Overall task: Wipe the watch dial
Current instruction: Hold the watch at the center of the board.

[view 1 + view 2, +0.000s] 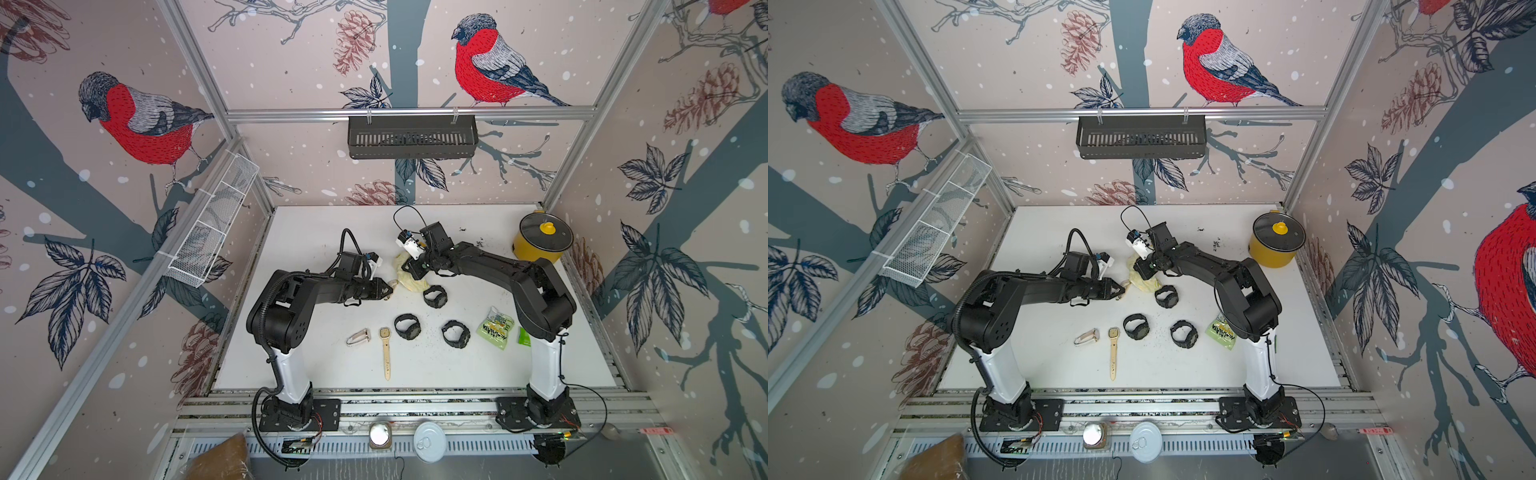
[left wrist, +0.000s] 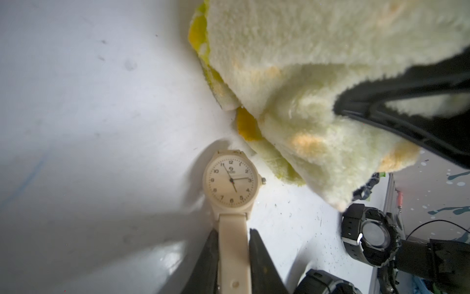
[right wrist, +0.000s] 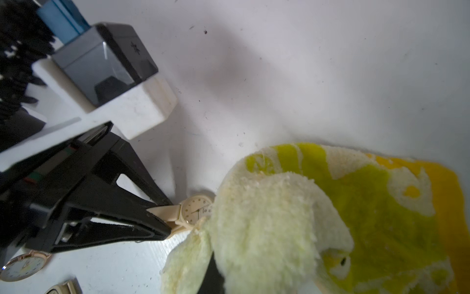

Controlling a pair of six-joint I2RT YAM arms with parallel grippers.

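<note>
A cream watch (image 2: 231,182) lies dial-up on the white table (image 2: 76,127), its round dial uncovered. My left gripper (image 2: 234,244) is part open around its cream strap (image 2: 234,259), one black finger on each side. In the right wrist view the same fingers (image 3: 152,219) straddle the strap beside the dial (image 3: 197,208). A fluffy yellow-green cloth (image 2: 305,76) hangs bunched from my right gripper (image 3: 216,267), which is shut on it and mostly buried in it. The cloth's edge (image 3: 203,224) is close to the dial's rim. In both top views the grippers (image 1: 388,291) (image 1: 1120,291) meet at the cloth (image 1: 409,278) (image 1: 1144,282).
Three black watches (image 1: 435,296) (image 1: 407,327) (image 1: 456,333) lie just right of and in front of the cloth. A tan-strapped watch (image 1: 385,349) and a rose-gold watch (image 1: 358,336) lie nearer the front. A green packet (image 1: 494,328) and a yellow pot (image 1: 540,241) stand at the right.
</note>
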